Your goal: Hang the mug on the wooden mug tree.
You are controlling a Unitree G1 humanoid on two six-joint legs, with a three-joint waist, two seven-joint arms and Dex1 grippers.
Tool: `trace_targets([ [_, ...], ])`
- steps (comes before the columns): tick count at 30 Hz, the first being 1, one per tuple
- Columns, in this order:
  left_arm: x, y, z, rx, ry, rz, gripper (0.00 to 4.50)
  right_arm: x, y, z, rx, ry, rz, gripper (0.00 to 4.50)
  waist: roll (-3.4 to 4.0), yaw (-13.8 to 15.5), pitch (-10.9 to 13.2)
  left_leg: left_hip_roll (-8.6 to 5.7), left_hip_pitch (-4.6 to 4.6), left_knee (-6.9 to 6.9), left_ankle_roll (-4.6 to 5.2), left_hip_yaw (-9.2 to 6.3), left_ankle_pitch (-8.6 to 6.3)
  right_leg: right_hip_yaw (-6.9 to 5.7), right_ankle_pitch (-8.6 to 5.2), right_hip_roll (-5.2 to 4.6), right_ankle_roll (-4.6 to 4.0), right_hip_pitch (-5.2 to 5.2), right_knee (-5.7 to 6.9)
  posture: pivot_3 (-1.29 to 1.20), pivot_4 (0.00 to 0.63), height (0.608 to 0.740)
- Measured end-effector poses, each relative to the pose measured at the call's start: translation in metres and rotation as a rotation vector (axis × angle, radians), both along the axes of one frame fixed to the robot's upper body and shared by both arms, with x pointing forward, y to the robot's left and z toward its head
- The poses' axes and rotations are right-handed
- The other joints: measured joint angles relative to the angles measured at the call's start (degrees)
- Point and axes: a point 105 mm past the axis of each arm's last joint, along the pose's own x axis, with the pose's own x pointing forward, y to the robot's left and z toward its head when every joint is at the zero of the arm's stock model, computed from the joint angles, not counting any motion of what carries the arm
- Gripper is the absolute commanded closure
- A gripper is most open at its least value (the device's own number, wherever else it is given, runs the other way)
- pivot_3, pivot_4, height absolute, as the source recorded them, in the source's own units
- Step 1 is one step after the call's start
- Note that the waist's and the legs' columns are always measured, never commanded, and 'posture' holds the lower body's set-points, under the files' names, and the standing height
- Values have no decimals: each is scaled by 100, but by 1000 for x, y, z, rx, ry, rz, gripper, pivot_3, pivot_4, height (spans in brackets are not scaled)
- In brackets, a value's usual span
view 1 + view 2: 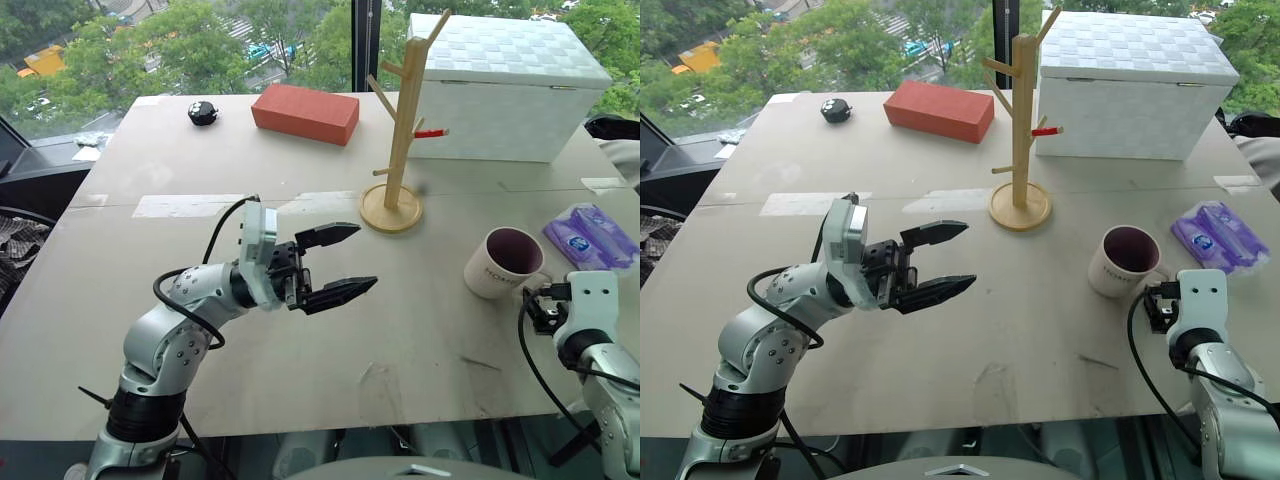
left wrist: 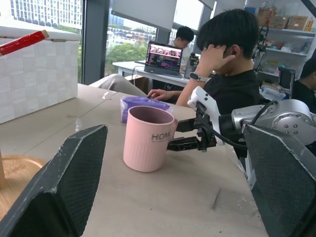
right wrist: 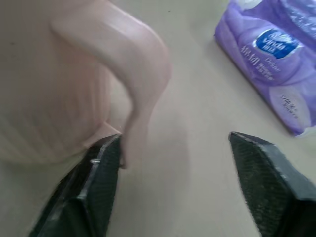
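Observation:
The mug (image 1: 503,263), pale with a dark maroon inside, stands upright on the table at the right, "HOME" lettering on its side (image 2: 148,143). The wooden mug tree (image 1: 403,120) stands upright on its round base further back, one short peg red-tipped. My right gripper (image 3: 175,139) is level at the mug's near side, its jaws apart on either side of the loop handle (image 3: 143,94). The handle touches one finger (image 3: 96,185); the other finger (image 3: 266,173) is clear of it. My left gripper (image 1: 366,258) hovers open and empty over the table's middle, pointing toward the mug.
A white box (image 1: 500,85) stands behind the tree. A red brick (image 1: 305,112) and a small black object (image 1: 203,113) lie at the back left. A purple tissue pack (image 1: 590,236) lies right of the mug. A person (image 2: 232,64) sits beyond the table's right edge.

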Motion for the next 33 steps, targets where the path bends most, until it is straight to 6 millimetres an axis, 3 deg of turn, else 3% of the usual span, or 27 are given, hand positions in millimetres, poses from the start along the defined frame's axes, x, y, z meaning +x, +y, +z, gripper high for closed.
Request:
trace_targets([
  [4,-4,-1,0,1,-8,5,0,9,8,-2,-1,-26,26,4367,0,5,0,0,-1,-1,-1,0,0,0,4,0,0,0,0,0,150,740],
  [5,-4,0,0,1,-6,7,0,10,9,-1,0,-34,28,4449,0,7,0,0,-2,-1,0,0,0,0,5,0,1,0,0,0,150,740],
  [7,-3,1,-1,1,-4,15,0,15,14,9,-6,-87,55,4449,-3,-1,-2,0,-1,-1,0,1,0,2,5,0,2,0,-1,0,150,740],
  [10,-3,5,-5,-1,16,48,0,18,14,3,4,-89,84,4449,-1,0,0,-1,-1,-1,0,3,0,3,4,0,-1,0,-2,0,150,740],
  [15,-1,12,-14,-4,21,141,0,31,23,18,-14,-123,267,4449,3,-21,2,0,2,-1,1,6,0,6,3,1,-2,1,-2,0,150,740],
  [17,-1,17,-16,-34,6,195,0,44,30,31,-25,-138,383,4449,4,-37,3,1,4,0,2,9,0,8,3,1,-3,1,-1,0,150,740],
  [22,-11,35,-33,-42,39,286,0,81,38,95,-132,-187,638,4449,2,-80,8,4,2,0,3,8,0,-1,5,-1,-6,3,-2,0,150,740],
  [28,-20,53,-39,-39,45,376,0,113,55,131,-171,-110,826,4449,6,-71,18,3,-8,-12,4,15,-1,1,6,-10,-9,-3,-16,0,150,740],
  [33,-29,57,-40,-71,42,438,0,131,87,165,-240,-120,952,4449,7,-71,19,2,-18,-17,3,18,-2,4,10,-16,-2,-14,-21,0,150,740],
])
